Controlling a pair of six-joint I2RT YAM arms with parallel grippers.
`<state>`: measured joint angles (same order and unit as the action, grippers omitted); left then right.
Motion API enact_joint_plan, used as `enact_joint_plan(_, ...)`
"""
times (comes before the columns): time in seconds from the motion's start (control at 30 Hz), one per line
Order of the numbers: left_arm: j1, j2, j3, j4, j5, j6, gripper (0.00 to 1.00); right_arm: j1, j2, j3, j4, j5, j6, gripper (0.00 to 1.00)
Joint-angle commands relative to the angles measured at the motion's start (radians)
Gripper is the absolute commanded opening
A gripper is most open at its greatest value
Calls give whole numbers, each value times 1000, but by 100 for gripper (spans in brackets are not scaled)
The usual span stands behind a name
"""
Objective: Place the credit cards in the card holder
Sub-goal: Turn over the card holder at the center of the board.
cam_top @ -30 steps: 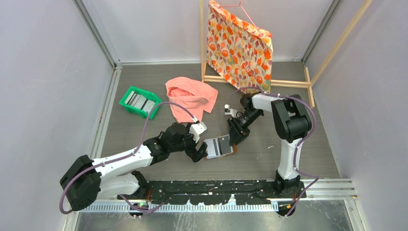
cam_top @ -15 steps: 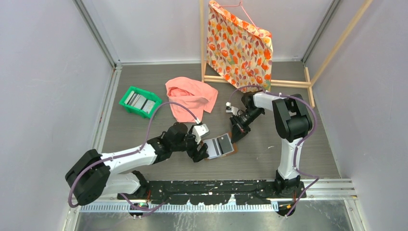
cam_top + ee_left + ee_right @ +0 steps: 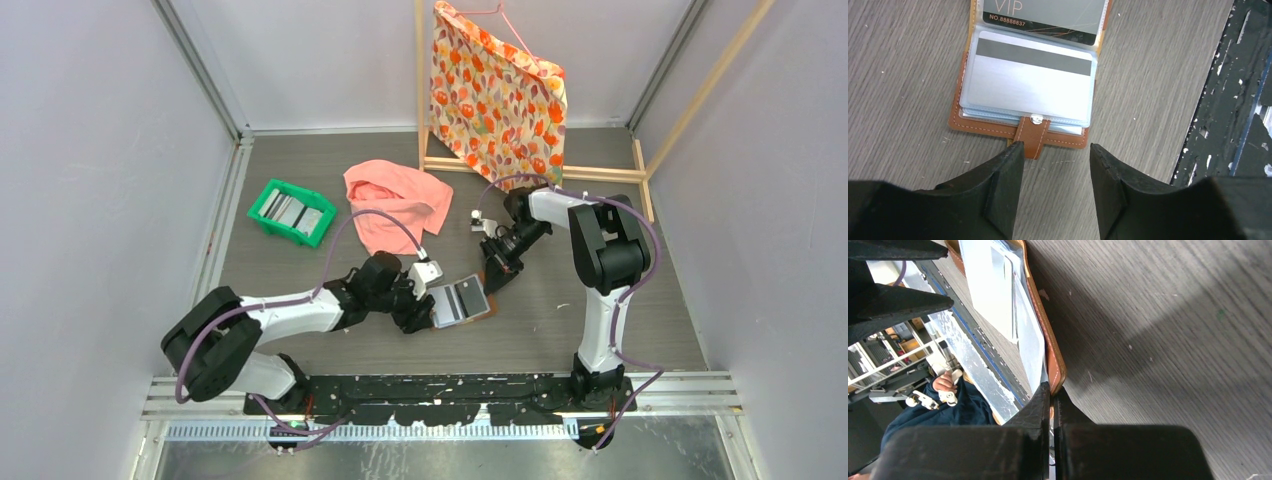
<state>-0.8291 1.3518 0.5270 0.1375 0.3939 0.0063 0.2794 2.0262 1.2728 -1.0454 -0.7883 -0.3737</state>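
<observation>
Centrally on the table (image 3: pixel 620 300), the brown card holder (image 3: pixel 462 303) lies open, one edge pinched by the closed right gripper (image 3: pixel 1052 390), likely to keep it flat. The left gripper (image 3: pixel 1055 150) hovers released and empty at the snap tab (image 3: pixel 1032 136); one sleeved card (image 3: pixel 1030 80) is silver, and a second card (image 3: pixel 1048 12) reads "VIP NO.88888837".

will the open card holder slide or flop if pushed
Probably won't slide much: the right end effector seems to pinch the card holder edge. Its clear sleeves look floppy and slick. Flat and thin, it likely won't tip.
</observation>
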Motion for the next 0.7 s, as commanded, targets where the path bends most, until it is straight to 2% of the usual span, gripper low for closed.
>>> enact_joint_plan(0.0,4,25,65,-2,-2,55,53,-3,-41,34,-30,10,-32,1)
enact_joint_plan(0.37,-32,70,125,-87,-69,125,55,-4,-45,40,-40,6,-39,1)
enact_joint_plan(0.67,-146,109,142,-152,-279,138,54,-8,-49,44,-53,1,-48,1)
